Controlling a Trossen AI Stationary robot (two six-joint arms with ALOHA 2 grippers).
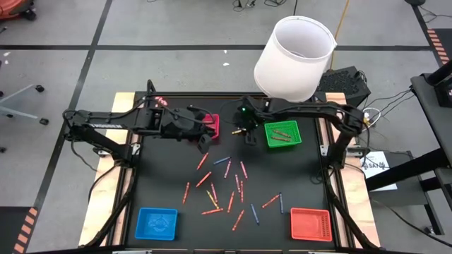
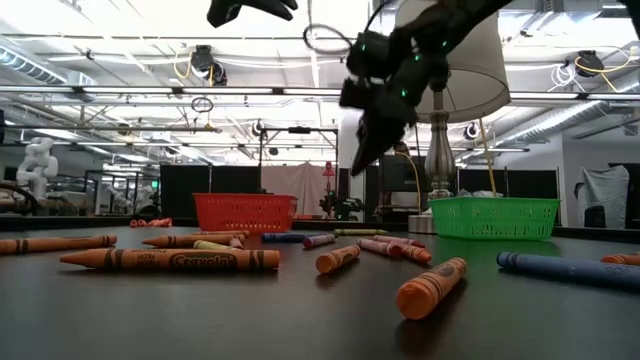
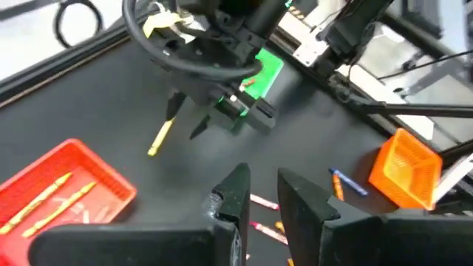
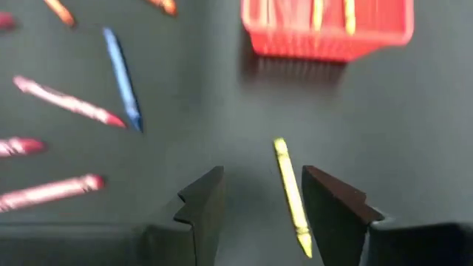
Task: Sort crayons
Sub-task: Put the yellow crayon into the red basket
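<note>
Right wrist view: the right claw [image 4: 259, 199] hangs open above the black bench [image 4: 369, 111], a yellow crayon [image 4: 292, 193] lying between its fingers, long axis pointing toward the red tray [image 4: 325, 33]. The left claw [image 3: 270, 199], open and empty, hovers near that tray.

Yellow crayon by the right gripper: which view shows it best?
The right wrist view: the yellow crayon shows whole, between the right gripper's parted fingers. The left wrist view shows it smaller, beside that gripper. The high and low views do not show it clearly.
</note>
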